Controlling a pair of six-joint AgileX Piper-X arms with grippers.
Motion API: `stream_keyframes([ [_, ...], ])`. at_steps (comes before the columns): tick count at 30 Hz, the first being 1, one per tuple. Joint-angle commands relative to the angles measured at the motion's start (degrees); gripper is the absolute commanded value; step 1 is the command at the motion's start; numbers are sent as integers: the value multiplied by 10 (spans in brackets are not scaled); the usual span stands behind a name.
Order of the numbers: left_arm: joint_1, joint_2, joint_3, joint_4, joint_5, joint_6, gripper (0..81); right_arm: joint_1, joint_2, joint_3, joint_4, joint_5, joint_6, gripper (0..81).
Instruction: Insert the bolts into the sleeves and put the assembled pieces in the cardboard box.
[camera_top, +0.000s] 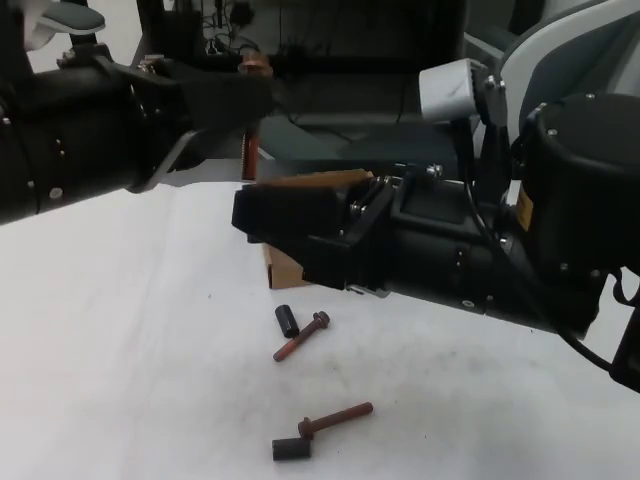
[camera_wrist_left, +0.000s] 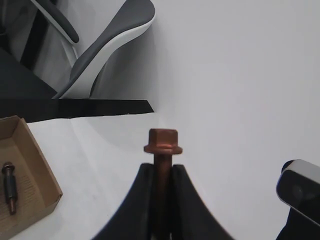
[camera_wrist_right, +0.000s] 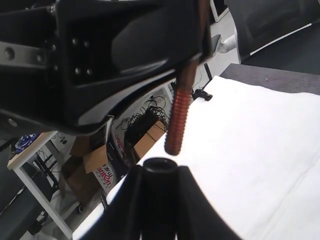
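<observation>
My left gripper (camera_wrist_left: 161, 172) is shut on a copper bolt (camera_wrist_left: 162, 145), whose hex head sticks out past the fingertips. In the high view that bolt (camera_top: 251, 120) hangs upright from the left gripper (camera_top: 245, 95) above the right gripper (camera_top: 243, 208). My right gripper (camera_wrist_right: 160, 175) is shut on a black sleeve (camera_wrist_right: 160, 166) with its bore facing the bolt's threaded end (camera_wrist_right: 176, 120), a small gap between them. The cardboard box (camera_top: 283, 266) lies under the right arm, and the box (camera_wrist_left: 22, 165) holds one assembled piece (camera_wrist_left: 8, 187). On the cloth lie two loose bolts (camera_top: 302, 337) (camera_top: 336, 417) and two sleeves (camera_top: 287, 320) (camera_top: 290, 450).
White cloth (camera_top: 120, 350) covers the bench. An office chair (camera_wrist_left: 107, 40) stands beyond its far edge. The right arm's bulky body (camera_top: 520, 240) overhangs the right half of the bench. Boxes and cables (camera_wrist_right: 135, 135) sit on the floor past the bench.
</observation>
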Motion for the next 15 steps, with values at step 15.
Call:
stream_keyframes([
  [15, -41, -6, -2, -28, -20, -16, 17, 1, 1, -7, -20, 9, -5, 6],
])
